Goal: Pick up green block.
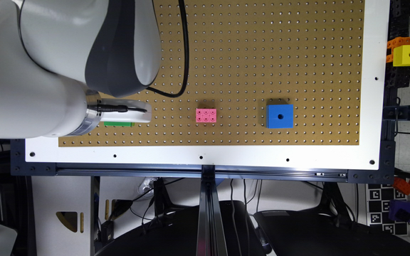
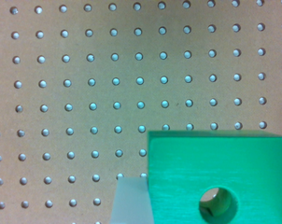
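We see the green block (image 2: 218,179) at the pincer (image 1: 126,113), well apart from the pink brick (image 1: 206,115); pincer state unclear.

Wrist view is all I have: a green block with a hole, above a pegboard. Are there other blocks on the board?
Observer: Yes. A pink brick lies to the exterior view's right of the green block.
Operator: Is there anything beyond the brick?
Observer: A blue cube with a hole, farther right and apart from the brick.
Operator: Where is the gripper?
Observer: The gripper is at the green block and hides most of it; whether it is open or closed is unclear.
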Robot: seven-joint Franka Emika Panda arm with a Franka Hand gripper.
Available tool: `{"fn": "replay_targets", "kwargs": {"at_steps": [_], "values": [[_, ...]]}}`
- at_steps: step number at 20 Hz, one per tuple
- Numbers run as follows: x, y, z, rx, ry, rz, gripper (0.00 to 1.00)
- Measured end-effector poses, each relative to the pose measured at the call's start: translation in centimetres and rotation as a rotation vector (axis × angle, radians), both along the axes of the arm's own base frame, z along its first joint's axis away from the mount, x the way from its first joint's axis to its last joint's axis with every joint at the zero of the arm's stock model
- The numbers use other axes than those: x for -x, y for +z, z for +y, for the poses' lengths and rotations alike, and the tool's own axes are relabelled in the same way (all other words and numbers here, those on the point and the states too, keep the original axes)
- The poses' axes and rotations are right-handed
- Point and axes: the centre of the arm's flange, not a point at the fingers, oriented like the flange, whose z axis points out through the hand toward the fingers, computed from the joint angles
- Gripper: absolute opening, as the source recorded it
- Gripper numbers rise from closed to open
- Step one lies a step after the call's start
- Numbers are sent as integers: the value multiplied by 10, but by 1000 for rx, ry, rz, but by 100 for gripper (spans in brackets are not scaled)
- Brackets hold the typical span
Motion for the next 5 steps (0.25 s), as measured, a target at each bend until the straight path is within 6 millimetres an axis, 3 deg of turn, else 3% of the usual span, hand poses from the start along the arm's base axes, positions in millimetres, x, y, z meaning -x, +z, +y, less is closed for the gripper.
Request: {"fn": "replay_targets", "kwargs": {"at_steps": [5], "values": [[2, 13, 1, 3, 0, -4, 0]]}}
